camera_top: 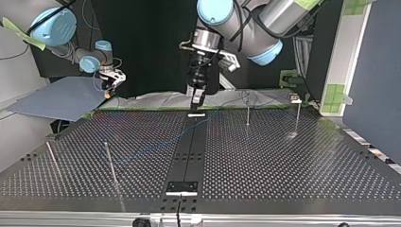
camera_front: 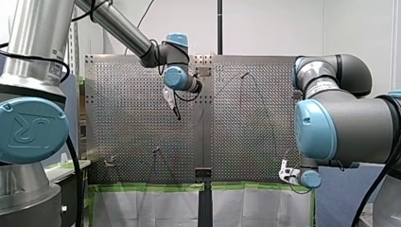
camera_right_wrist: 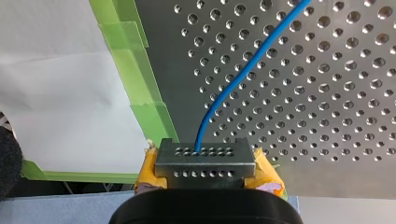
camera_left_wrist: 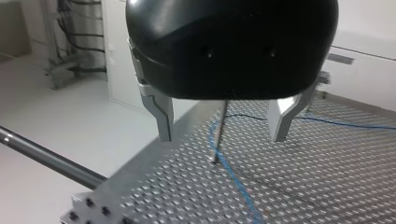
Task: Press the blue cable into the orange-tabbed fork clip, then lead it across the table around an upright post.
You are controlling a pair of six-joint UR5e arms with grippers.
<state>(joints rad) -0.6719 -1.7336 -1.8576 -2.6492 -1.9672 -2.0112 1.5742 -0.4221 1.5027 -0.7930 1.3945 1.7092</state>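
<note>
- Gripping the blue cable (camera_right_wrist: pixel 243 74) in clenched jaws, my right gripper (camera_right_wrist: pixel 205 161) sits at the tabletop's (camera_right_wrist: pixel 327 93) edge, just beside green tape (camera_right_wrist: pixel 140 60), with yellow pads showing on either side. In the top view it is at the far left.
- The cable lies on the perforated tabletop. It shows faintly near an upright post (camera_top: pixel 111 163), then slants toward the far middle.
- My left gripper (camera_left_wrist: pixel 221 137) hangs above the far middle, jaws released and holding nothing. Ahead, between its metal fingers (camera_left_wrist: pixel 161 114), stands a slender post (camera_left_wrist: pixel 218 144), and the cable runs just beside its foot.
- Further right in the top view, two posts (camera_top: pixel 248 113) stand near the far edge.
</note>
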